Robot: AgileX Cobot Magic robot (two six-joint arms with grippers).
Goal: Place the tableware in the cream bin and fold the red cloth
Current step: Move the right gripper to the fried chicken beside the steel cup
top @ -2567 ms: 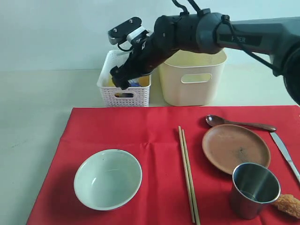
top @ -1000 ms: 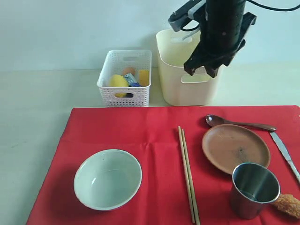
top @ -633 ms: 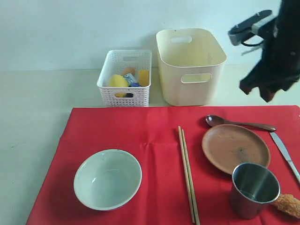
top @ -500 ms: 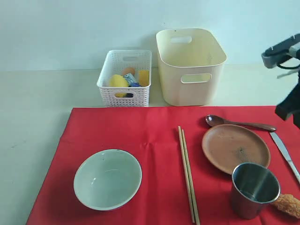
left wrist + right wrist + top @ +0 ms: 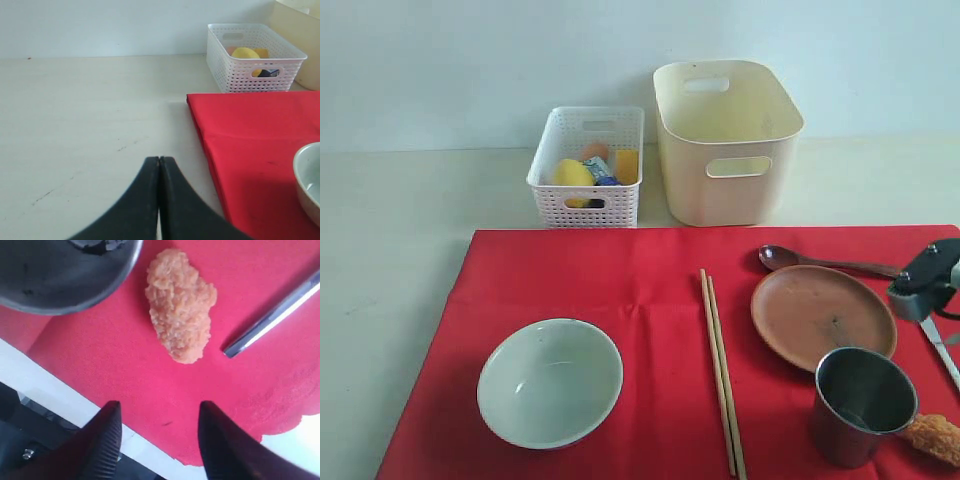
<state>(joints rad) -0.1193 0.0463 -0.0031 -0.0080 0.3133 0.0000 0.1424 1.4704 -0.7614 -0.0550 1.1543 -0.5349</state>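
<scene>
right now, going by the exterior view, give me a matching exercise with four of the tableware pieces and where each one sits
Things:
1. pale green bowl
2. steel cup
3. chopsticks
4. spoon

Places:
A. just past the far rim of the brown plate
B. middle of the red cloth, pointing front to back
C. left part of the cloth
D. beside the breaded food piece, near right corner

Pairs: 1-C, 2-D, 3-B, 4-A
</scene>
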